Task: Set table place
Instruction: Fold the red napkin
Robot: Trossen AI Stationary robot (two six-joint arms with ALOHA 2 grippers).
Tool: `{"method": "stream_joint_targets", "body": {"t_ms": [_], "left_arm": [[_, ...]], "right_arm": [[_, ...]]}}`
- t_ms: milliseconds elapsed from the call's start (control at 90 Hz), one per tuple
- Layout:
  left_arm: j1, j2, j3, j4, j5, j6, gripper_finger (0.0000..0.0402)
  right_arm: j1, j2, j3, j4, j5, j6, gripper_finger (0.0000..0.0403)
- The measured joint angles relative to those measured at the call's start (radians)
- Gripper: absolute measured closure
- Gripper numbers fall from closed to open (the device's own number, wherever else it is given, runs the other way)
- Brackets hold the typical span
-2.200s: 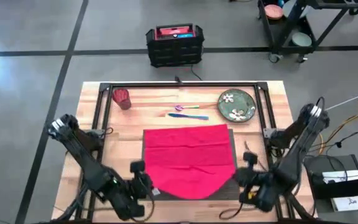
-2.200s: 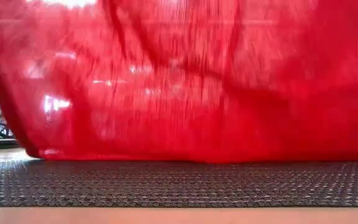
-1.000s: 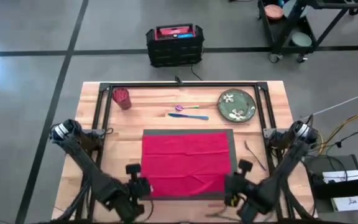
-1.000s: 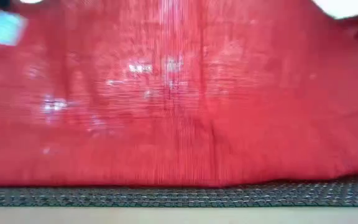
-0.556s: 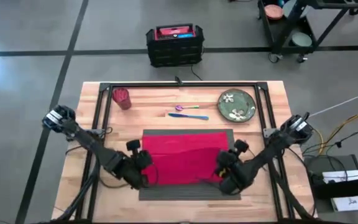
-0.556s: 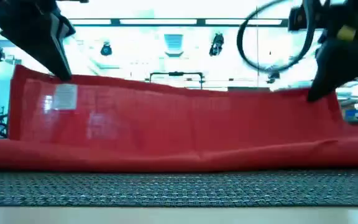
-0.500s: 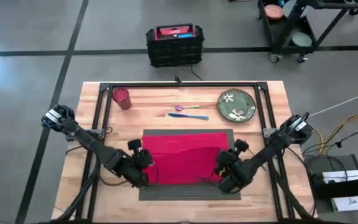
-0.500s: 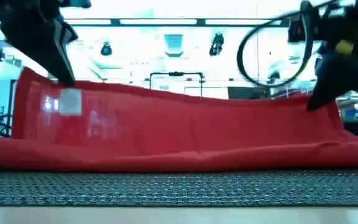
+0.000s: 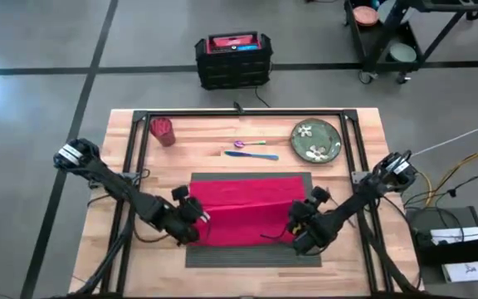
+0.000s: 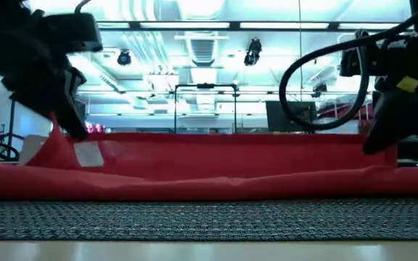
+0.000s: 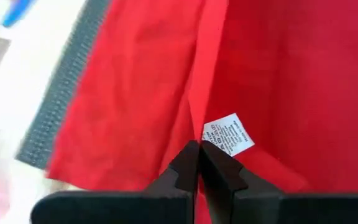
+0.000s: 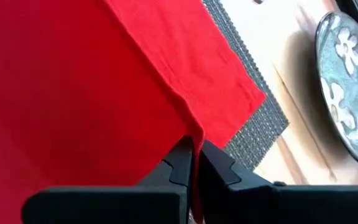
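L tool point(image 11: 197, 148), R tool point(image 12: 194, 149) pinch napkin point(image 9: 243, 212) edge

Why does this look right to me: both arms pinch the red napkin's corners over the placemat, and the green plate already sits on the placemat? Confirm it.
Not quite. The high view shows the green plate on bare wood beyond the placemat, not on it. Both grippers, left and right, do pinch the red napkin.

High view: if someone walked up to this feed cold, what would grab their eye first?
The bright red napkin, spread over the dark grey placemat at the table's near middle. Next, the left gripper and right gripper, each shut on a near corner of the napkin and holding that edge raised. At the far side sit the green flowered plate on the right and a red cup on the left.
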Motion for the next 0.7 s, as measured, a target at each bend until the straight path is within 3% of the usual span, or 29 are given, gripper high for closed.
{"method": "stream_joint_targets", "body": {"t_ms": [178,378,533,700], "left_arm": [[0.045,-0.067,0.074,-0.089,-0.040,0.089,0.0402],[0.106,-0.115,0.026,-0.112,-0.039,0.118,0.0402],[0.118,-0.114,-0.014,-0.096,-0.038,0.115,0.0402],[0.118,-0.113,-0.044,-0.044,-0.039,0.114,0.0402]], "right_arm": [[-0.047,-0.093,0.018,-0.064,0.005,-0.017,0.0403],[-0.121,-0.176,-0.066,-0.006,0.010,-0.071,0.0403],[-0.147,-0.170,-0.142,0.127,0.004,-0.126,0.0403],[-0.161,-0.143,-0.171,0.146,0.011,-0.122,0.0403]]}}
